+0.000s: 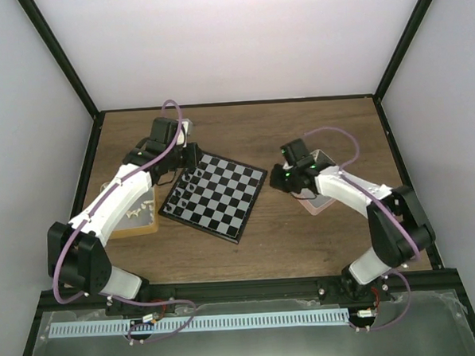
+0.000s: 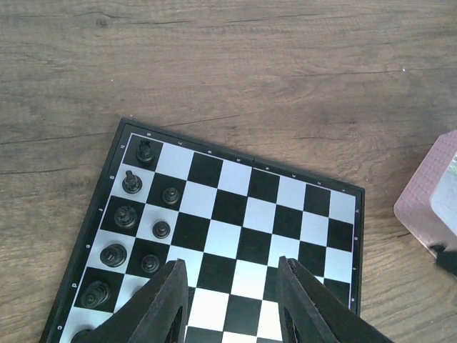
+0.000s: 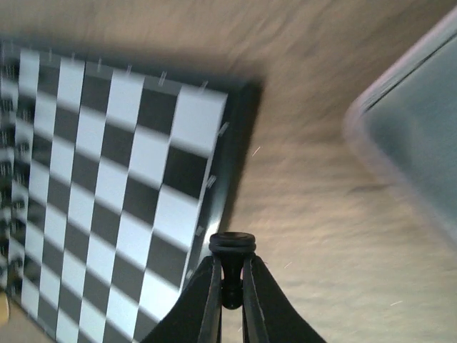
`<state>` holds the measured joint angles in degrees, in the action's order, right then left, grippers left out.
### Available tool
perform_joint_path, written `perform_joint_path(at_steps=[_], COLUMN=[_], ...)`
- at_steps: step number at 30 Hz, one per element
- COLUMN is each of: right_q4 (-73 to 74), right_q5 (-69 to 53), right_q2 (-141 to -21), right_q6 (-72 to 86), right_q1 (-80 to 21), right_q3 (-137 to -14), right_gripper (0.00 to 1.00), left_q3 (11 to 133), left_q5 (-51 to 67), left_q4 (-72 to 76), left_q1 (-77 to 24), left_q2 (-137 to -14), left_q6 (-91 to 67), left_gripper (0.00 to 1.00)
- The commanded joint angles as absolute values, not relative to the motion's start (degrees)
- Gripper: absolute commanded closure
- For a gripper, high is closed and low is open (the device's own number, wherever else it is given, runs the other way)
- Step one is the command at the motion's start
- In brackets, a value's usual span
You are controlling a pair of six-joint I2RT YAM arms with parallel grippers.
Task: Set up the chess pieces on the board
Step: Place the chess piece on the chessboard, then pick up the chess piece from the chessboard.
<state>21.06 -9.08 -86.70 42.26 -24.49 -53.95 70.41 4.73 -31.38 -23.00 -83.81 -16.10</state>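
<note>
The right hand is almost closed, pinching a black piece by its stem, with the base poking out past the fingertips. In its blurred wrist view the board spreads from 9 to 11 o'clock, and the pink tray sits at 2 o'clock on the surface. The left hand hangs wide open and empty over the board, with the set black pieces in two files at its 10 o'clock. The piece is best carried high to that side and lowered squarely onto a free square. The fingers should then part only slightly, sparing its neighbours.
</note>
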Motion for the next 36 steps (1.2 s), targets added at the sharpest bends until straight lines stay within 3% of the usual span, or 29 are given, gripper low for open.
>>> perform_joint_path(at_steps=[1,10,17,22,28,36], right_q4=[22.3,22.5,24.7,24.6,24.9,23.5], right_q5=[-13.1,-14.0,-14.1,-13.8,-10.1,2.4], right_q2=[-91.0,-100.4,-103.6,-103.4,-102.3,-92.6], right_q6=[44.3,44.4,42.4,42.2,43.7,50.8], right_q1=[-31.8,-41.4,-42.5,-42.5,-42.5,-38.5], right_q3=[-57.9,-65.0,-68.6,-69.8,-69.7,-60.8], right_gripper=[0.99,0.98,0.86,0.74,0.74,0.74], left_q3=[69.6,68.8,68.5,68.4,68.4,66.5], left_q5=[4.9,5.0,5.1,6.7,9.9,12.1], left_q4=[-29.7,-30.4,-30.4,-30.4,-31.9,-34.4], left_q1=[-22.8,-22.8,-22.8,-22.8,-23.9,-31.7], left_q2=[-82.7,-82.5,-82.9,-83.3,-84.8,-89.2], left_q6=[-16.8,-16.3,-15.9,-15.4,-13.9,-12.5], left_gripper=[0.63,0.63,0.63,0.63,0.61,0.53])
